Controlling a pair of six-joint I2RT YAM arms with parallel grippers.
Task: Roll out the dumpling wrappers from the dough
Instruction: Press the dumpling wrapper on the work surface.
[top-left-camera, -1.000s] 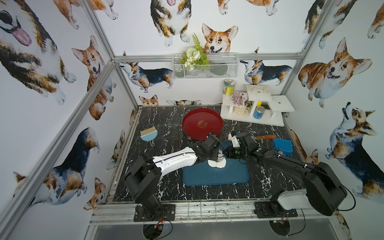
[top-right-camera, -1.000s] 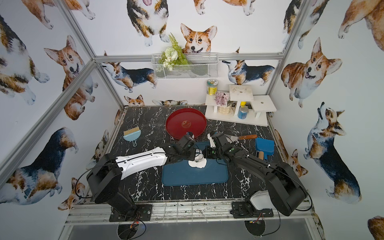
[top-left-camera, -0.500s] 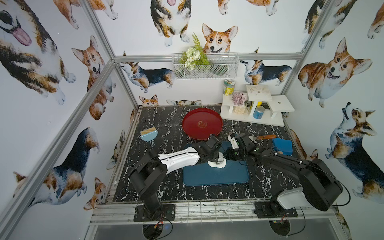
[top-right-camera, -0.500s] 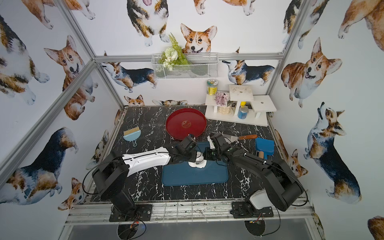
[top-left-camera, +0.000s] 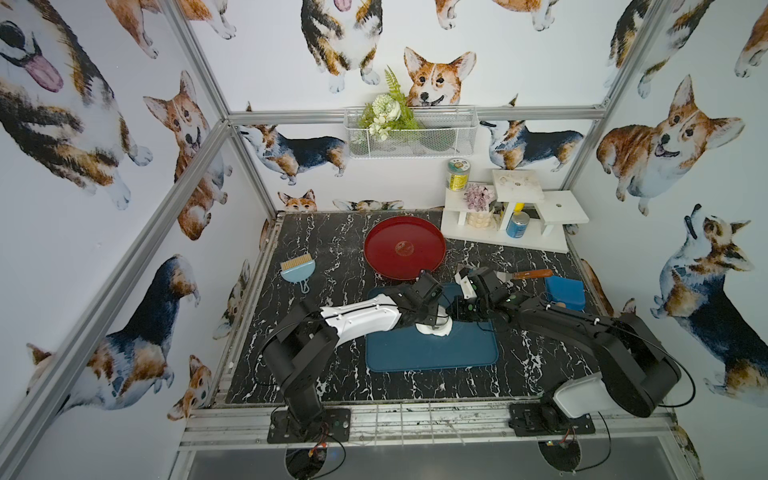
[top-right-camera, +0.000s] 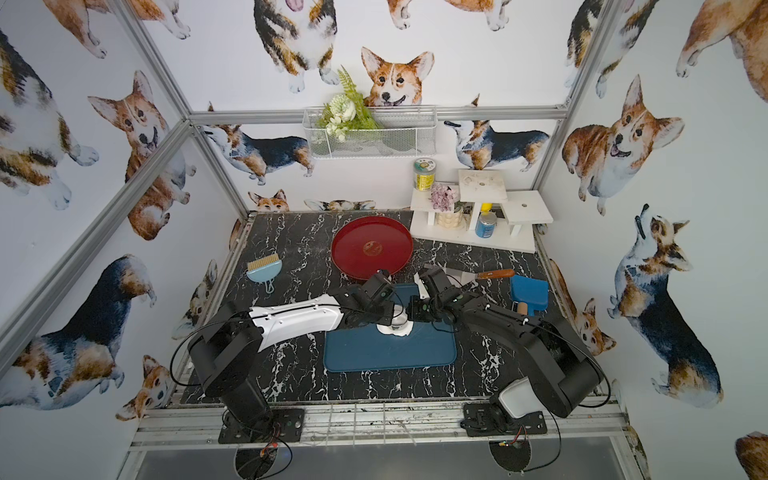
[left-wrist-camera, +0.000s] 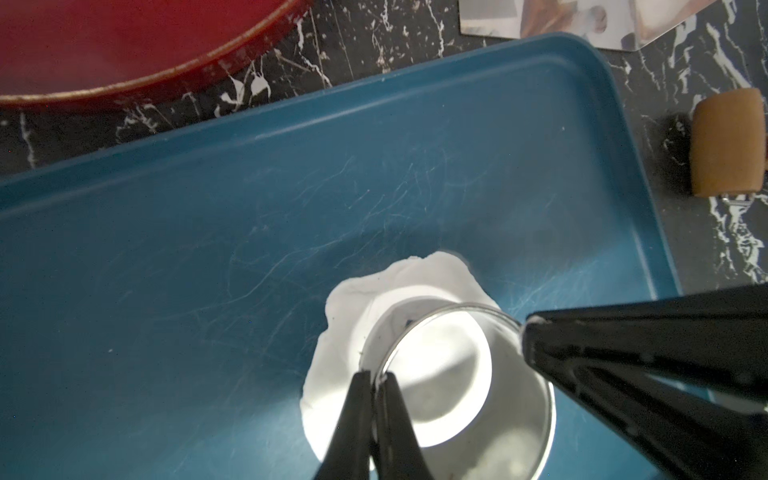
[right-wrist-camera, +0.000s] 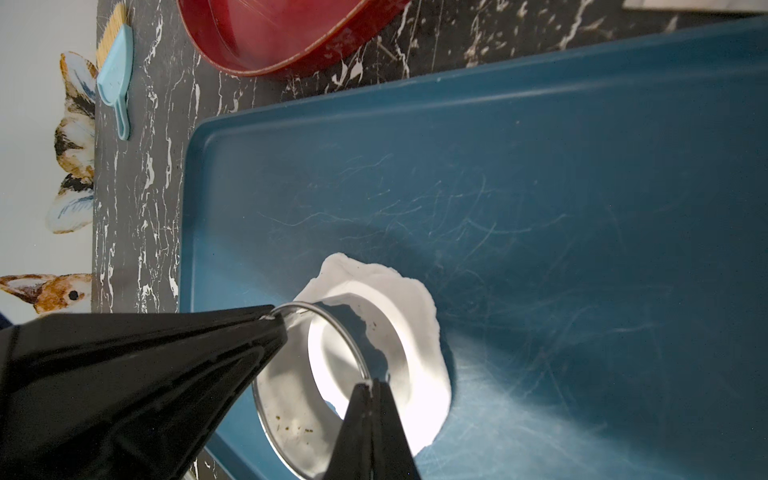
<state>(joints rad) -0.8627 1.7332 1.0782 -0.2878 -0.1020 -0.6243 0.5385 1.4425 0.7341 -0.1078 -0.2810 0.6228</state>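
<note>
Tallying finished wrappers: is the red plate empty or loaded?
Empty. In both top views the red plate shows a bare red surface, no white disc. The dough sits on the blue tray under the metal ring.

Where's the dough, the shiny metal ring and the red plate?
dough (left-wrist-camera: 343, 320): left wrist view, its flat outer part.
metal ring (left-wrist-camera: 515, 407): left wrist view, its inner wall.
red plate (top-left-camera: 386, 237): a top view, its bare floor.

A red round plate (top-left-camera: 404, 248) sits on a black marble table (top-left-camera: 328, 249), just behind a blue tray (top-left-camera: 432, 353). A small light-blue brush (top-left-camera: 297, 271) lies well apart.
</note>
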